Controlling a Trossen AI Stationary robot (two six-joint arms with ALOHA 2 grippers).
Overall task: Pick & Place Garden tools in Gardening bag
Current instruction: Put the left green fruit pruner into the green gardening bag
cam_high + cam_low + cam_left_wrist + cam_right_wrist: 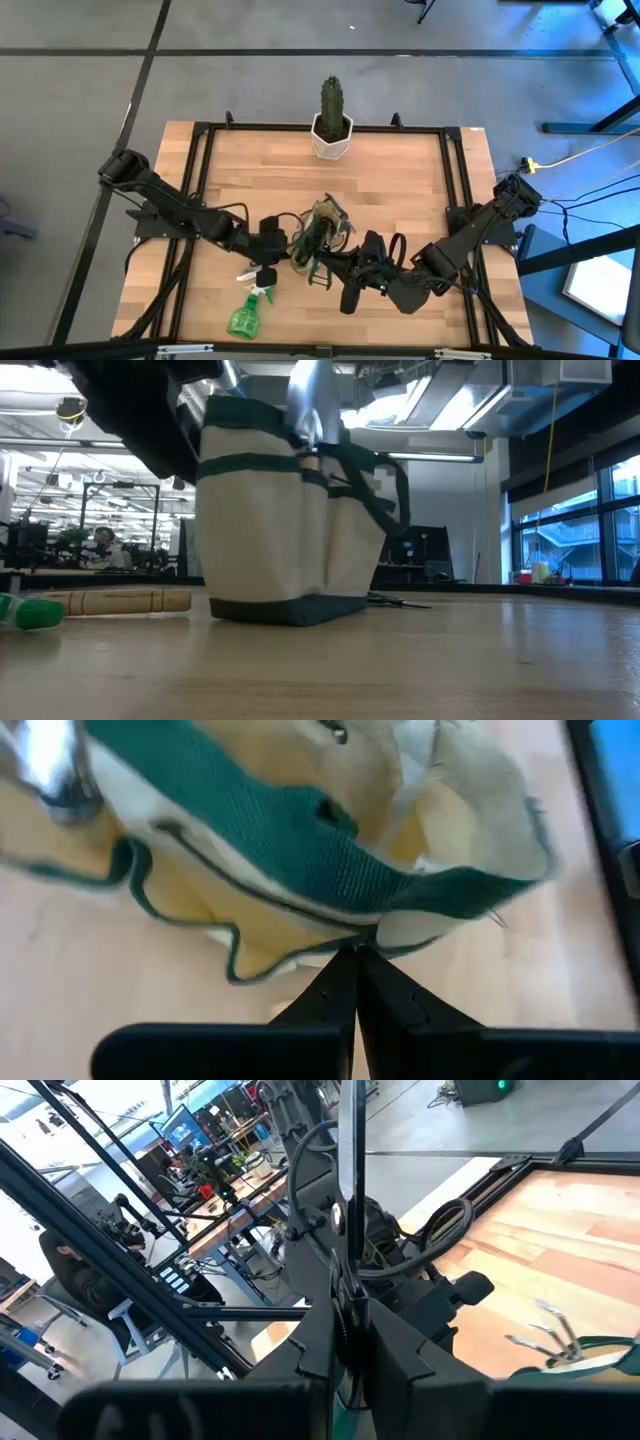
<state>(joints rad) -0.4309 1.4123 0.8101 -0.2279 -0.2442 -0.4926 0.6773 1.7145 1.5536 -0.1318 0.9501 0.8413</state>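
The gardening bag [320,236], cream with green trim, stands upright on the middle of the table [290,530]. A silver fork [545,1335] and a silver blade [50,765] stick out of it. My left gripper [277,240] [355,955] is shut at the bag's left side. My right gripper [349,288] [345,1315], raised near the bag's right front, is shut on a pair of garden shears. A green spray bottle [243,315] and a wooden-handled tool [120,601] lie on the table, left of the bag and nearer the front edge. My left gripper's shut tips meet the bag's green-trimmed rim [385,932], slanting down from the table's left. Whether any cloth is between the fingers, I cannot tell. My right gripper pinches the garden shears between its two fingers. The shears' blades run straight up out of the shut fingers, along them.
A cactus in a white pot [332,128] stands at the table's far edge, centre. Dark loop handles [390,490] hang at the bag's right side. A dark tool [398,600] lies flat behind the bag. Bare wood [420,190] lies on the table's far right.
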